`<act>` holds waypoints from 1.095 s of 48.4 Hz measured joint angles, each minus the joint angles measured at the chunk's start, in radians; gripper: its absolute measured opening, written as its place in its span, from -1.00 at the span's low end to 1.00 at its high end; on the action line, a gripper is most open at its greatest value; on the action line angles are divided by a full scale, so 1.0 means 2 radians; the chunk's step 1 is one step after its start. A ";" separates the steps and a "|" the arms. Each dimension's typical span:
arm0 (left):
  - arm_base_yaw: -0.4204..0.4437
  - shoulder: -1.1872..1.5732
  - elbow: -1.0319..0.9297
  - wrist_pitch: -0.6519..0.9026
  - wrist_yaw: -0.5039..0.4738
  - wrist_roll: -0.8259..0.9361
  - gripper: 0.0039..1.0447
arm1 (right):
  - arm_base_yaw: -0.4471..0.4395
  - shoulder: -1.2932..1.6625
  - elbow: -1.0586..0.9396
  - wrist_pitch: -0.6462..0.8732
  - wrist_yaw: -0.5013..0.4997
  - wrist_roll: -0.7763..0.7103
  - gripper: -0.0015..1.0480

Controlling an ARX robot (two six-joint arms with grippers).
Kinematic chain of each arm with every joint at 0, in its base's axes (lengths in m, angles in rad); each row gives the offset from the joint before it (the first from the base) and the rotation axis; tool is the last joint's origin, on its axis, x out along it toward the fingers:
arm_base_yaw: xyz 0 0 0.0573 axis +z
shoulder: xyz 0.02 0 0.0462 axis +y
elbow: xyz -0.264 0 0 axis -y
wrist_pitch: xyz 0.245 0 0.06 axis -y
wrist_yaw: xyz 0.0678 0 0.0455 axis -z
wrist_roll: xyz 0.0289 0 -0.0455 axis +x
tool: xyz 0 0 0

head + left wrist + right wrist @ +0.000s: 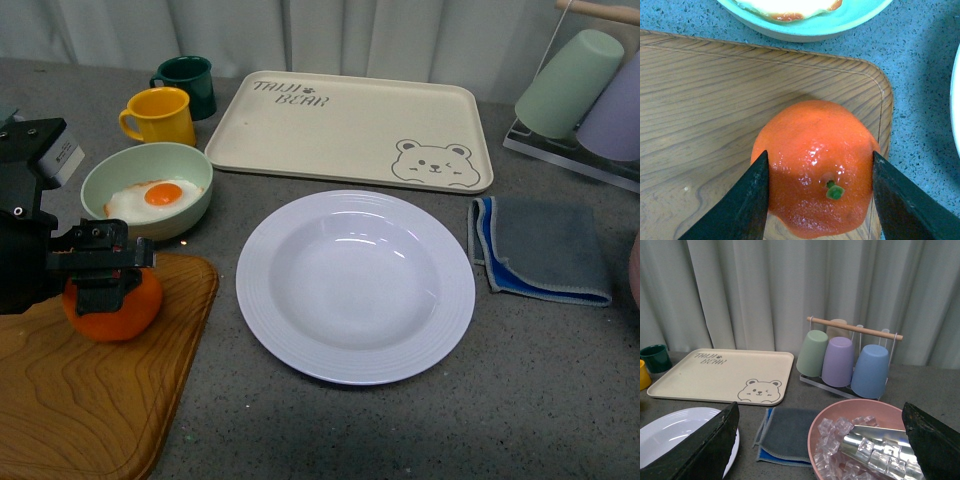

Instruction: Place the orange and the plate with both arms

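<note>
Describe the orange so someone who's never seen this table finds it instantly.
Start at the wooden board at the table's near left. The orange sits by its far right corner, in front of the pale green bowl, between the left gripper's fingers. Unlike the bowl's small egg yolk, it is large, lumpy, green-stemmed.

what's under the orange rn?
The wooden board, near its corner by the green bowl. The orange, clamped by the left gripper, covers its own underside, so contact with the board cannot be seen.

Bright orange [118,312] on board [90,400], plate [355,290] beside
</note>
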 joint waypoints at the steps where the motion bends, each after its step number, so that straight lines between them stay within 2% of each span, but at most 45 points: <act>1: 0.000 0.000 0.000 0.000 0.000 0.000 -0.05 | 0.000 0.000 0.000 0.000 0.000 0.000 0.82; 17: -0.024 -0.034 0.010 -0.021 0.004 -0.002 -0.09 | 0.000 0.000 0.000 0.000 0.000 0.000 0.82; 32: -0.106 -0.032 0.067 -0.031 0.000 -0.016 -0.09 | 0.000 0.000 0.000 0.000 0.000 0.000 0.82; 42: -0.176 0.031 0.120 -0.031 -0.011 -0.029 -0.09 | 0.000 0.000 0.000 0.000 0.000 0.000 0.82; 53: -0.203 0.087 0.165 -0.028 -0.015 -0.045 -0.09 | 0.000 0.000 0.000 0.000 0.000 0.000 0.82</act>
